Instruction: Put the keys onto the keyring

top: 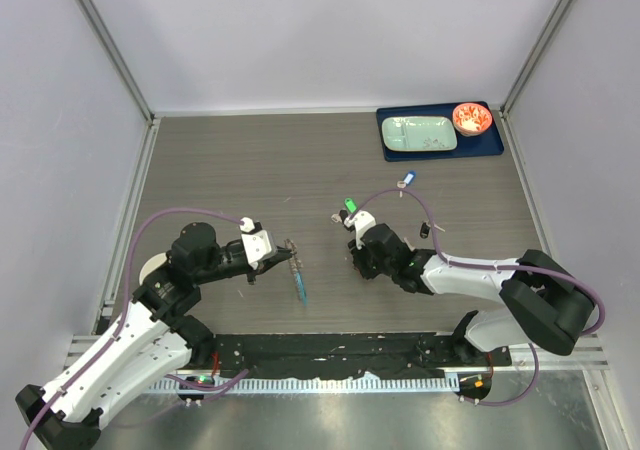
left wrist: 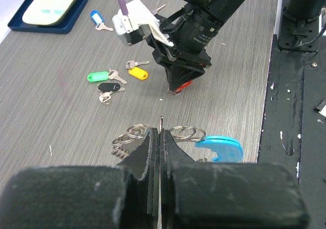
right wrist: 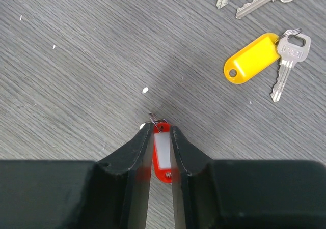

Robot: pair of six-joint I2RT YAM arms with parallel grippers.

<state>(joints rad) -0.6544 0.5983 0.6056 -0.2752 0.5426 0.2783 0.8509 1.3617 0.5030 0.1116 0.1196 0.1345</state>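
Left end effector (left wrist: 161, 135) is pinched tight on the keyring (left wrist: 220, 147), whose wire is largely hidden behind its fingers. Right end effector (right wrist: 161, 133), narrow, straddles the red key's tag, blade hidden. Yellow key (right wrist: 253, 64) lies nearby.

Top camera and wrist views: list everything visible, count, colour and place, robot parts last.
table: one, grey wood-grain, under everything
tray: one, dark blue, far right corner
dish: one, pale green, on the tray
bowl: one, red-orange, on the tray
keyring: one, silvery with blue crescent, in the left gripper
blue-tagged key: one, blue, nearest the tray
green-tagged key: one, green, beyond the right gripper
yellow-tagged key: one, yellow, beside the right gripper
black-tagged keys: two, black, one by the green-tagged key, one beyond the right arm
red-tagged key: one, red, between the right gripper's fingers
left gripper: one, black, shut on the keyring
right gripper: one, black, part open around the red-tagged key
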